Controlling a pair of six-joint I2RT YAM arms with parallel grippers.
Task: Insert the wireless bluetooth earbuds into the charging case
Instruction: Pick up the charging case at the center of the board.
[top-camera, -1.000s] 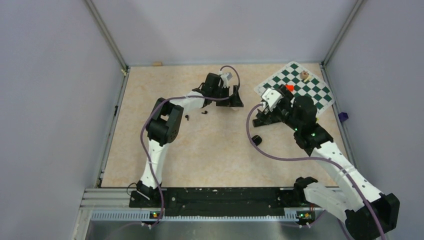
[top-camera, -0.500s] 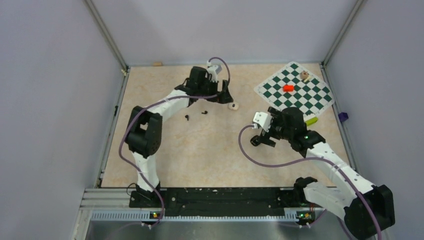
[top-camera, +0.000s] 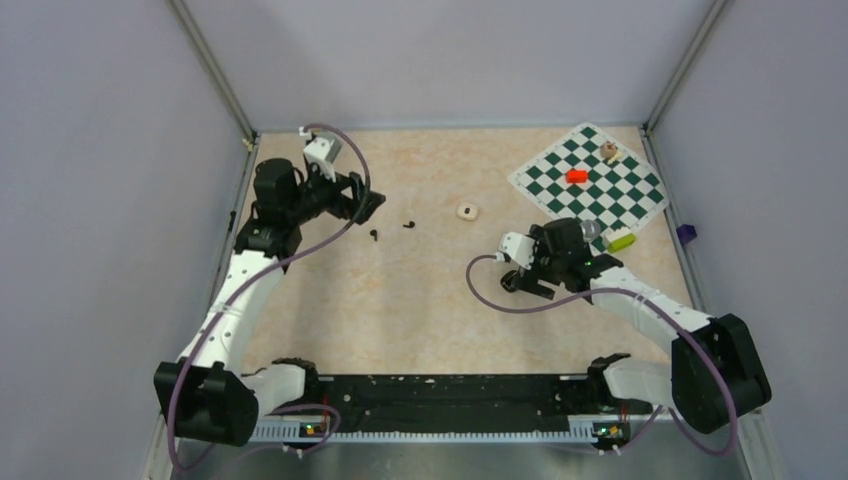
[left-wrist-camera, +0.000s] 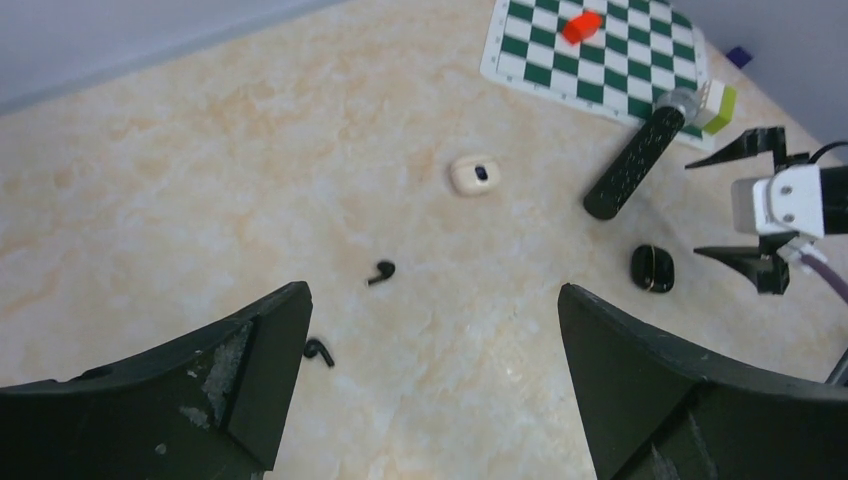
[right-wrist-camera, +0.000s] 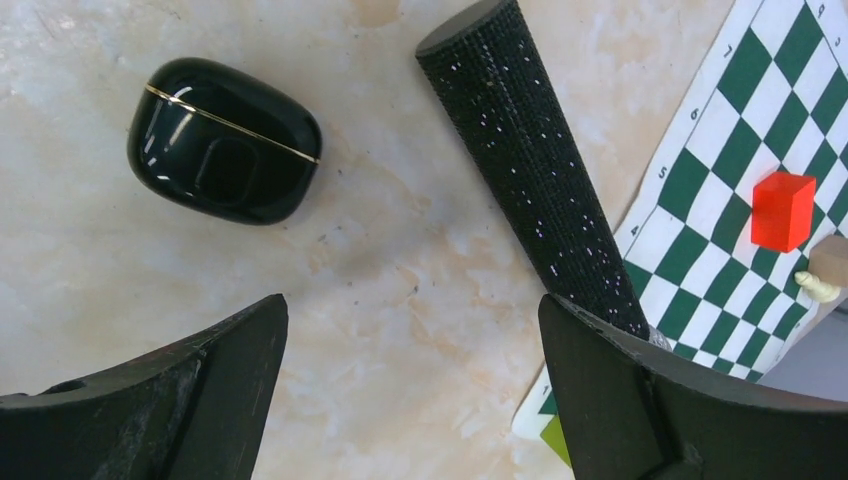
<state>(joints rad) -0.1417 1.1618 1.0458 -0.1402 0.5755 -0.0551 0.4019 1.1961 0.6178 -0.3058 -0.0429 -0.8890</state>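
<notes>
Case (right-wrist-camera: 224, 140) closed (gold seam line); left hand (left-wrist-camera: 430, 300), right hand (right-wrist-camera: 410, 305) spread wide, both empty.

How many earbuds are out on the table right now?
2. One earbud lies left of the cream lump; the other earbud sits nearer the left gripper. None seems hidden.

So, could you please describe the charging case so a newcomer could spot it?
Find the green-and-white chessboard mat, then the long black textured cylinder reaching off its edge. Near the cylinder's off-mat end sits the charging case: glossy, rounded, black, with a thin gold seam, unlike the matte cylinder.
</notes>
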